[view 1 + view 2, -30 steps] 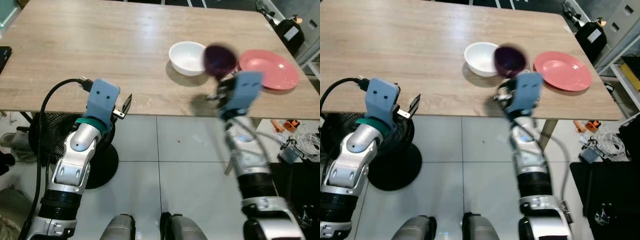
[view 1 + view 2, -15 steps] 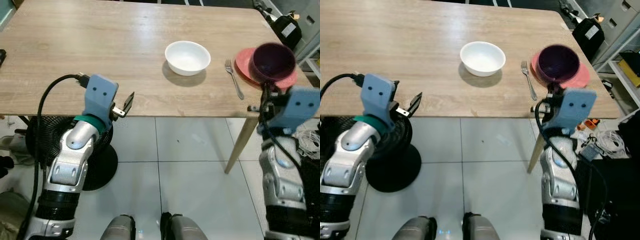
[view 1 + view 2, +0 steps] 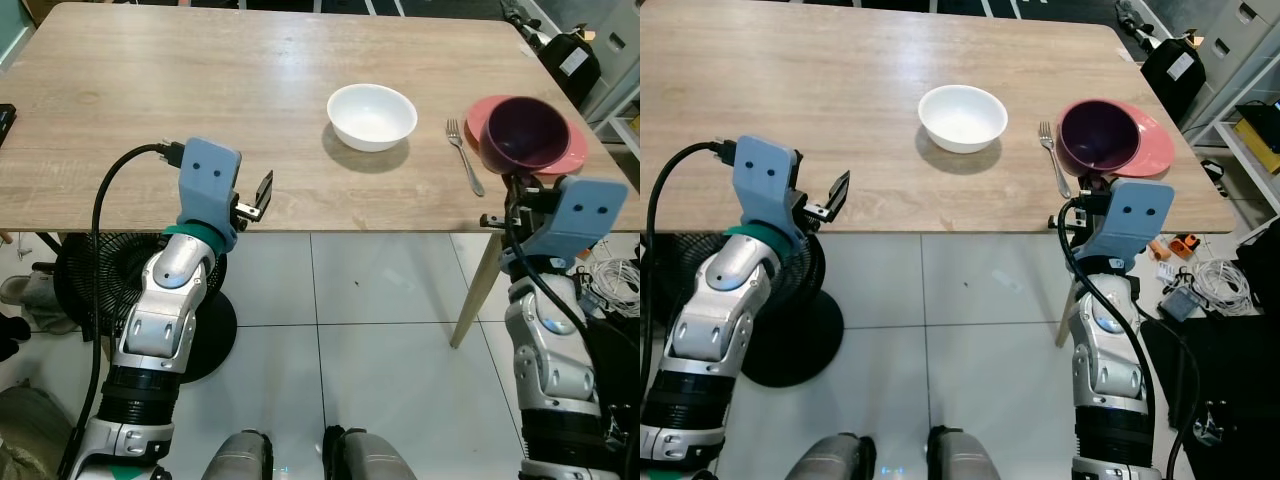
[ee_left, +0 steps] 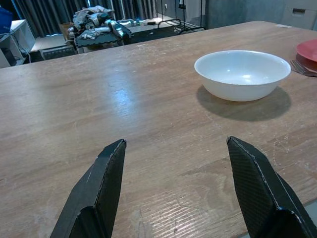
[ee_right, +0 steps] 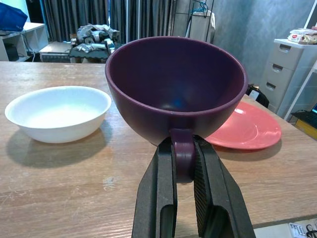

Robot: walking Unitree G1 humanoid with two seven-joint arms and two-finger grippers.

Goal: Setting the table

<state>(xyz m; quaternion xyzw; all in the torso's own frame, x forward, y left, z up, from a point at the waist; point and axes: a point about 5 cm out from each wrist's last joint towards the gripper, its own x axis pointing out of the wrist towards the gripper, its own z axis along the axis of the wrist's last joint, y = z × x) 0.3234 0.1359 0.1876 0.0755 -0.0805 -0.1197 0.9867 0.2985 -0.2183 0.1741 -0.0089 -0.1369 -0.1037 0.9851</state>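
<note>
I hold the purple cup [image 5: 176,89] by its handle in the right end effector [image 5: 182,163], whose two fingers are clamped on that handle; the cup hangs raised over the near right edge of the wooden surface [image 3: 180,90], in front of and partly overlapping the pink plate [image 3: 1152,140] as seen from the head. The left end effector [image 4: 181,198] rests at the near left edge of the surface with its fingers spread apart and nothing between them. On the surface lie a white bowl [image 3: 372,115] near the middle and a fork [image 3: 466,158] between the bowl and the plate, just left of the plate. I judge the setting partly done: plate, fork and bowl are laid, while the cup is not yet set down, and a free spot must be chosen for it near the plate. The head views show the whole layout, including the fork, both arms, the tiled floor and a black fan [image 3: 75,285] under the left side of the surface, and they show the cup held about upright. The right wrist view shows the grip itself, the handle pinched between the two pads, and that the cup is empty, with the bowl to one side and the plate to the other. The left wrist view confirms the open gap, with the bowl well beyond it.
</note>
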